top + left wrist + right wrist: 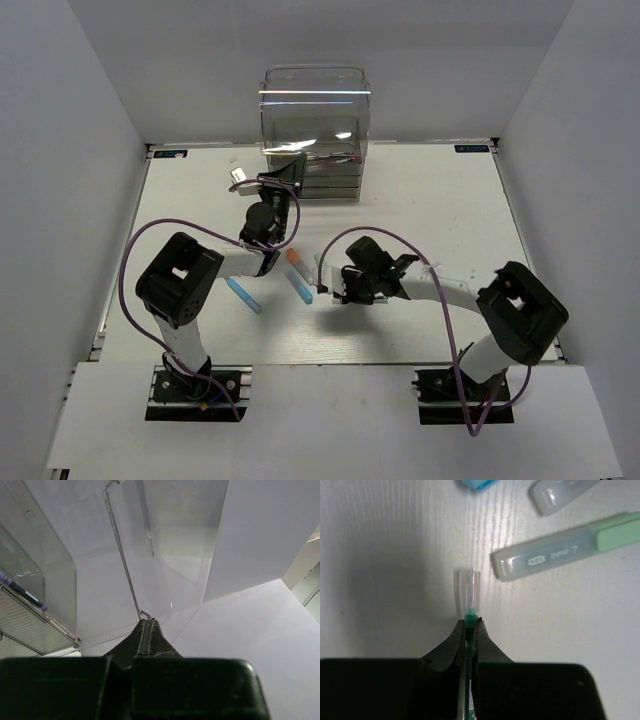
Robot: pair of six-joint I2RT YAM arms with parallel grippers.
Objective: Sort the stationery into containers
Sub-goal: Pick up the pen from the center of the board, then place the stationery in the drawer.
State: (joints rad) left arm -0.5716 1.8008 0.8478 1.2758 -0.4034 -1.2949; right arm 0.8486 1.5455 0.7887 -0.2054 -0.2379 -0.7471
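Note:
My right gripper (471,622) is low over the table, shut on a thin green pen (468,592) whose clear cap sticks out past the fingertips. Just beyond it lie a mint-green marker (570,547), a clear-capped marker (560,492) and the end of a light-blue marker (477,484). From above, the right gripper (328,293) is beside an orange marker (296,258) and a light-blue one (303,290). A second light-blue marker (243,296) lies further left. My left gripper (146,622) is shut on the edge of the cabinet's clear raised lid.
A dark purple pen (22,592) lies in a drawer at the left of the left wrist view. White walls close in the table on three sides. The cabinet stands against the back wall, and purple cables loop over both arms.

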